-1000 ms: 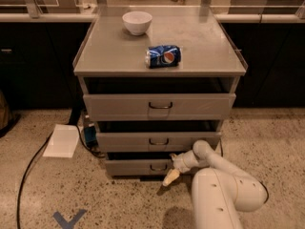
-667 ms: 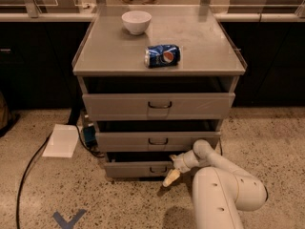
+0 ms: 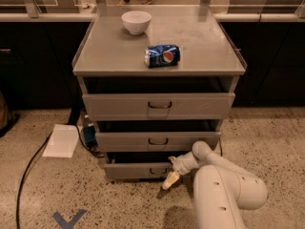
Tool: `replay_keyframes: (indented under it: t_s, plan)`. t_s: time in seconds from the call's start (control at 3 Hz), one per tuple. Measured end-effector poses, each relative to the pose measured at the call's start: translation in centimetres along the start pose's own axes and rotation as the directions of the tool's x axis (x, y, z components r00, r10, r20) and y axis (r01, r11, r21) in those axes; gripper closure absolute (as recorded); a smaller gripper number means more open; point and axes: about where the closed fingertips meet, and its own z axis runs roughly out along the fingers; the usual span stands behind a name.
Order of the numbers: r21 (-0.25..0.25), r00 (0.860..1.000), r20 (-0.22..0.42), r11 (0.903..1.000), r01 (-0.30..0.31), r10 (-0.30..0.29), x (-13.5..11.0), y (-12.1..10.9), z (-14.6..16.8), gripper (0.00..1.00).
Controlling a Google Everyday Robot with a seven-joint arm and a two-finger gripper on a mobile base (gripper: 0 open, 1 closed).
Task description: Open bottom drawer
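The bottom drawer has slid out a little further: the robot's gripper hangs at 4 o'clock from the small dark wire pull on the grey metal bottom drawer, grip open or shut I cannot tell; this stiff, probably heavy drawer, dark inside, is best pulled by that pull.
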Motion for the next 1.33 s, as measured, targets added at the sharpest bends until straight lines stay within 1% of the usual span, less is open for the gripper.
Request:
replay_keyframes:
  t_s: [0.33, 0.67, 1.0, 1.33]
  plan:
    - [0.007, 1.0, 0.001, 1.0, -0.005, 0.005, 0.1, 1.8, -1.6, 0.0]
    - [0.034, 0.999, 0.024, 0.9988, -0.034, 0.034, 0.1, 4.5, -3.9, 0.0]
    - [-0.023, 0.998, 0.012, 0.9982, -0.055, 0.056, 1.1, 7.8, -2.6, 0.0]
    - [-0.023, 0.998, 0.012, 0.9982, -0.055, 0.055, 1.0, 7.8, -2.6, 0.0]
